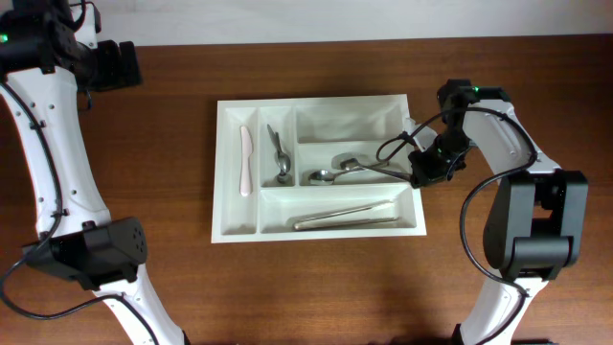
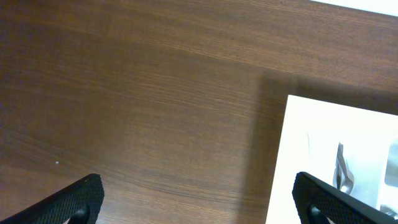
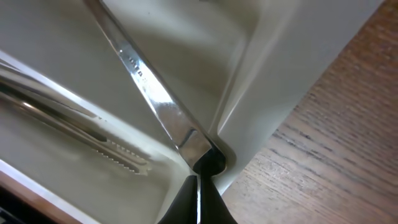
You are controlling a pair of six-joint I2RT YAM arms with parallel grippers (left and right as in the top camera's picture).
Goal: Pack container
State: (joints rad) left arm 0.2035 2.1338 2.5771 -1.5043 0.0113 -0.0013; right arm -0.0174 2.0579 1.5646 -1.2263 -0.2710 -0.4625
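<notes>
- Two fingers of my right gripper (image 3: pixel 199 180) are clamping shut on the very tip of a spoon (image 1: pixel 369 168) handle. I am judging that this end grip is letting the bowl reach well into the tray.
- The handle tip is sitting at the corner where a divider meets the right wall of the container (image 1: pixel 316 103). To my eye the spoon is lying almost fully in the middle wide compartment, near a second spoon (image 1: pixel 323 176).
- Tongs (image 1: pixel 345 217) are lying in the next wide compartment, while a white knife (image 1: pixel 245 160) and a metal utensil (image 1: pixel 279 153) are occupying the narrow ones, so each kind is getting its own slot.
- The container is resting mid-table (image 1: pixel 316 287).
- My left gripper (image 2: pixel 196 199) is hovering spread wide and empty over bare wood beside the container's corner, out of the way.
</notes>
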